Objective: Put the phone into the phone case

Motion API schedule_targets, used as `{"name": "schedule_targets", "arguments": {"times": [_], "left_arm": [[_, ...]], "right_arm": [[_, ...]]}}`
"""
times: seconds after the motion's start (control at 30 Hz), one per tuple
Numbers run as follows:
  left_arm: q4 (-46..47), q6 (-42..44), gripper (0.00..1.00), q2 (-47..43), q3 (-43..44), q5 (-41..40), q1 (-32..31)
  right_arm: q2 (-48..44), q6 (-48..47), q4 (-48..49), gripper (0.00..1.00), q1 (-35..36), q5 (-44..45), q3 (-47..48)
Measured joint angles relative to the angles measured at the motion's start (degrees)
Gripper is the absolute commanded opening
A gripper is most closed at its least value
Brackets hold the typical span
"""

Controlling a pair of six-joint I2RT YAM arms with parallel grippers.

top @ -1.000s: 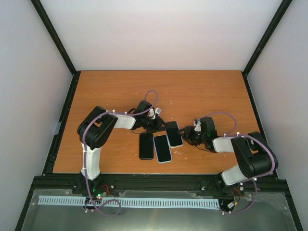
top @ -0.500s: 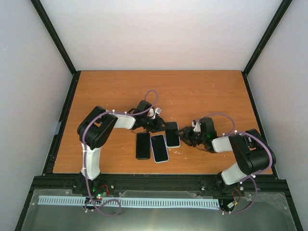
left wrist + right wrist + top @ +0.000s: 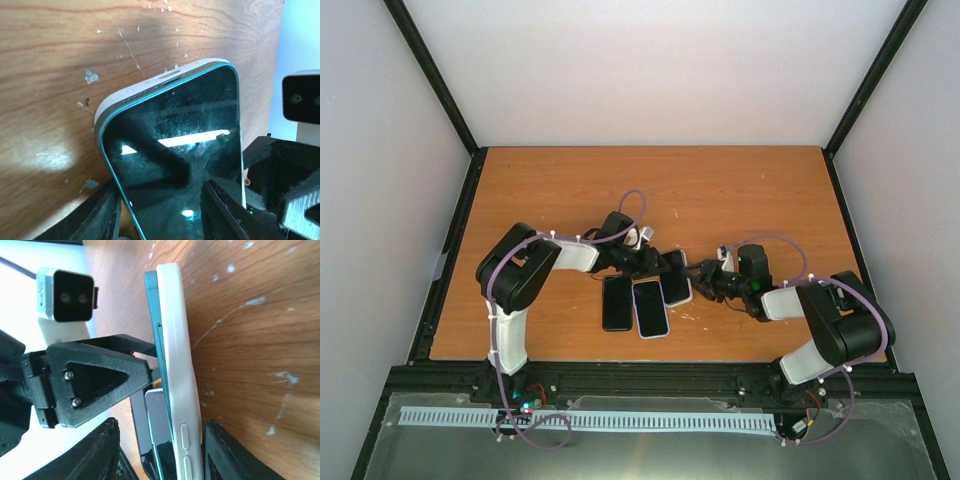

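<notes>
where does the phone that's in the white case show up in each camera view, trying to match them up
Top external: the cased phone lies near the middle, right of the two other phones.
Left wrist: the cased phone fills the lower middle, screen facing the camera.
Right wrist: the cased phone stands at centre, seen edge-on.
Shared landmark: the orange wooden table beneath it.

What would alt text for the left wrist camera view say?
A dark glossy phone with a teal rim, backed by a white plastic case, fills the view above a scuffed wooden table. Black fingers of the left gripper sit at its near end.
</notes>
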Motion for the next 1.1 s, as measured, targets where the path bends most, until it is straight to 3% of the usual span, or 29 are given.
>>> {"name": "schedule_targets", "arguments": {"times": [0.17, 0.4, 0.5, 0.8, 1.1], "left_arm": [[0.02, 0.02, 0.45, 0.00, 0.00, 0.11, -0.04], [0.09, 0.07, 0.45, -0.20, 0.00, 0.28, -0.04], [0.07, 0.09, 0.47, -0.55, -0.26, 0.55, -0.04], [-1.36, 0.59, 0.68, -8.24, -1.60, 0.90, 0.00], [0.13, -0.37, 0.86, -25.29, -8.35, 0.96, 6.03]], "right_arm": [[1.81, 0.02, 2.64, 0.42, 0.63, -2.56, 0.00], [3.98, -3.34, -0.02, 0.16, 0.79, -1.95, 0.04], [4.11, -5.31, -0.50, 0.11, 0.83, -1.77, 0.13], [1.49, -6.91, -1.95, 0.07, 1.11, -2.16, 0.61], [-13.05, -6.25, -9.14, 0.09, 1.77, -1.55, 0.85]]}}
